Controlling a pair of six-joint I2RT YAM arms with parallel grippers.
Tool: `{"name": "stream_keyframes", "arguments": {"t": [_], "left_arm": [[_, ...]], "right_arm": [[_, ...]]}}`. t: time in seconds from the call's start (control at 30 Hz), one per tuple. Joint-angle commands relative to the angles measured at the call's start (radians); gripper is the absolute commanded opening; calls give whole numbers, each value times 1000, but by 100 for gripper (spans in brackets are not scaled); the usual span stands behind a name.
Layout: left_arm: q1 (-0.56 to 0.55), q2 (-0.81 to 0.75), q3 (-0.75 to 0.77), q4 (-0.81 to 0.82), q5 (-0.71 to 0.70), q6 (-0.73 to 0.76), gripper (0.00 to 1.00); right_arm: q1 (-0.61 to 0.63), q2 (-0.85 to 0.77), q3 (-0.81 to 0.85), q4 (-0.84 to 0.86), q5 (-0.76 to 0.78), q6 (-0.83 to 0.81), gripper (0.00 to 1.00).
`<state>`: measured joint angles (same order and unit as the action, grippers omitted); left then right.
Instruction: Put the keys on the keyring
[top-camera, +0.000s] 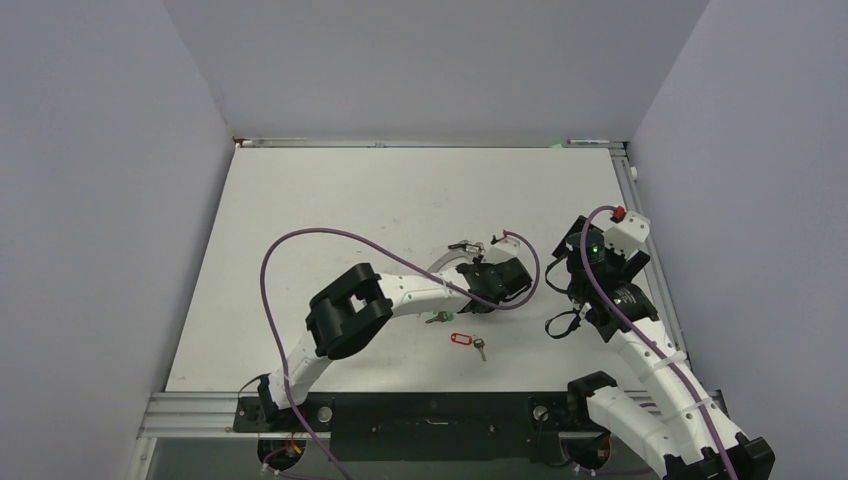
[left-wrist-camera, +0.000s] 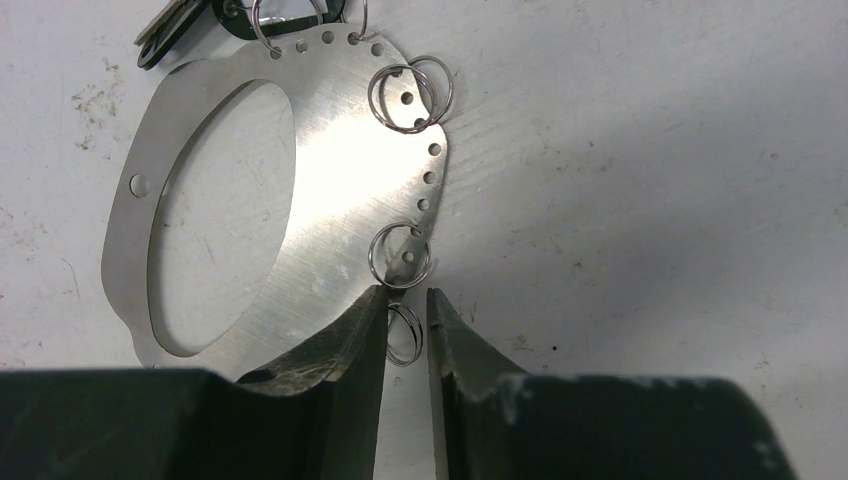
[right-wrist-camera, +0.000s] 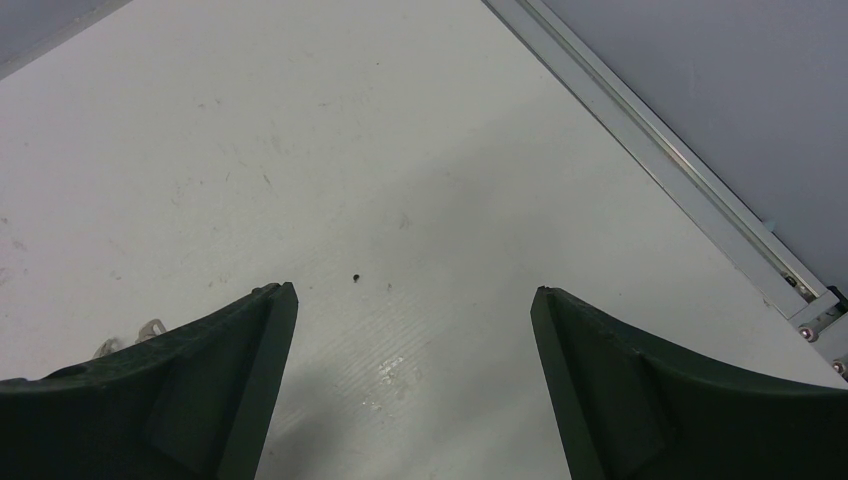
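Note:
The keyring (left-wrist-camera: 330, 130) is a flat silvery plate with a large oval hole and small split rings along its edge; it lies on the table. In the top view it (top-camera: 447, 262) sits at mid-table. My left gripper (left-wrist-camera: 406, 300) is at its near edge, jaws almost together around one small split ring (left-wrist-camera: 407, 338). The red-tagged key (top-camera: 465, 341) and the green-tagged key (top-camera: 438, 317) lie loose on the table nearer the arm bases. My right gripper (right-wrist-camera: 412, 295) is open and empty over bare table, at the right in the top view (top-camera: 572, 252).
Dark key heads (left-wrist-camera: 175, 28) hang from rings at the keyring's far end. The table's metal edge rail (right-wrist-camera: 680, 165) runs close to the right gripper. A purple cable (top-camera: 300, 240) loops over the left arm.

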<state>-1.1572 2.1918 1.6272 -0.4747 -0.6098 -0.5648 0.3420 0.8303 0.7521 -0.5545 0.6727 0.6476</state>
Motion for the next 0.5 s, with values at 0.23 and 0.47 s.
{"name": "stream_keyframes", "arguments": {"t": [0.23,0.47], "left_arm": [[-9,-14,14,-14,-45,-17,12],[-39,-77,8,-59,-116,-3,36]], "right_arm": [[6,2,24,33,3,-9,91],[6,6,24,38,0,-12,91]]}}
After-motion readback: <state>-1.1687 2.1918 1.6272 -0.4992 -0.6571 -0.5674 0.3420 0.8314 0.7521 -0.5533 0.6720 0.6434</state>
